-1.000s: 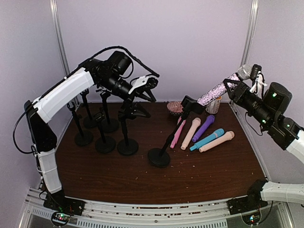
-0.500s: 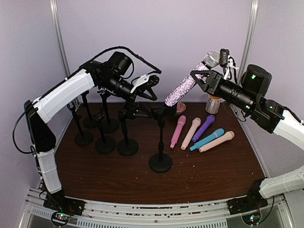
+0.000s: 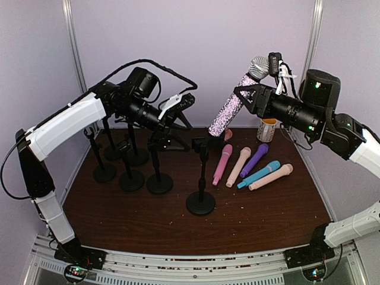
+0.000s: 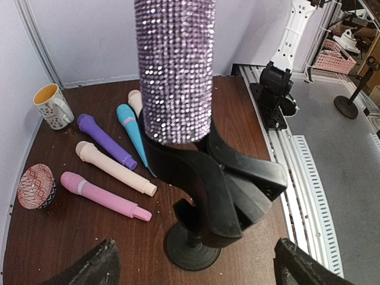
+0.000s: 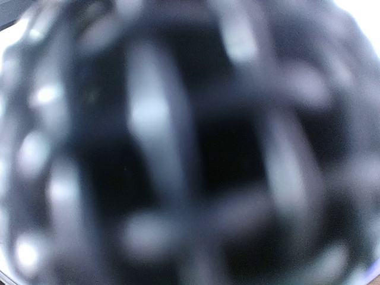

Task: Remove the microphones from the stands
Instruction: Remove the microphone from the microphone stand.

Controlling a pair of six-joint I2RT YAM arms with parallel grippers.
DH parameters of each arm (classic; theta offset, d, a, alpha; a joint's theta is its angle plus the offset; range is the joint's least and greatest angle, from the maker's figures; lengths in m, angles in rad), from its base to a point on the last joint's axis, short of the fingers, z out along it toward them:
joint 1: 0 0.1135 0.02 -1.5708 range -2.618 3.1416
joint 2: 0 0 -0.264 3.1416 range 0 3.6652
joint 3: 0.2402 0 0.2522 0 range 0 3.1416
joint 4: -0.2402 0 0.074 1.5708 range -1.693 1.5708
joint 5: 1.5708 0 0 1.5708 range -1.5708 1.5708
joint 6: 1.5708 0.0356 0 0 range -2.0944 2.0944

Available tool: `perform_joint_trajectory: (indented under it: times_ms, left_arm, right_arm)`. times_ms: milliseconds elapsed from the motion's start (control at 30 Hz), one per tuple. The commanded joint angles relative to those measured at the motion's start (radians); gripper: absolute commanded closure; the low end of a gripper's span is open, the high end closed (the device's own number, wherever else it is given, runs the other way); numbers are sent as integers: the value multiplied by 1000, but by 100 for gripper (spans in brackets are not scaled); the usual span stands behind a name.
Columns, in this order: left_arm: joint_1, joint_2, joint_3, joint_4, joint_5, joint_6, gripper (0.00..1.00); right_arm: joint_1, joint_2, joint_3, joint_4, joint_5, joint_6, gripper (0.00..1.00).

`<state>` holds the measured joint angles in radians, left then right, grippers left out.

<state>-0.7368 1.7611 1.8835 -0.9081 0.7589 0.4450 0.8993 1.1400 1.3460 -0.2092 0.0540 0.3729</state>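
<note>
Sequined lilac mic (image 3: 229,111) tilted in clip of desk stand (image 3: 201,200), mid-frame, R gripper (image 3: 248,94) clamped on mic's upper body below mesh head, L gripper (image 3: 187,111) fingers wide, left of clip, not touching.

Gripped just below its silver mesh head by my right end effector (image 3: 248,95), the glittery lilac microphone (image 3: 231,108) leans up and right from the black stand (image 3: 202,178), its lower end seated in that upright, round-based stand's clip (image 4: 221,191).
</note>
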Motion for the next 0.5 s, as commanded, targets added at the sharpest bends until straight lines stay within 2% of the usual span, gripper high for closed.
perform_joint_trajectory:
  times_ms: [0, 267, 367, 467]
  left_arm:
    - [0, -8, 0, 47, -8, -15, 10]
    - [1, -3, 33, 21, -13, 5, 14]
    - [3, -4, 53, -25, -27, 28, 12]
    - [10, -11, 69, -61, -44, 41, 6]
  right_arm:
    - [8, -34, 53, 0, -12, -13, 97]
    - [-8, -110, 10, 51, -36, 41, 97]
    - [-46, -137, -17, 53, -43, 89, 97]
    - [-132, -157, -42, -19, -27, 168, 97]
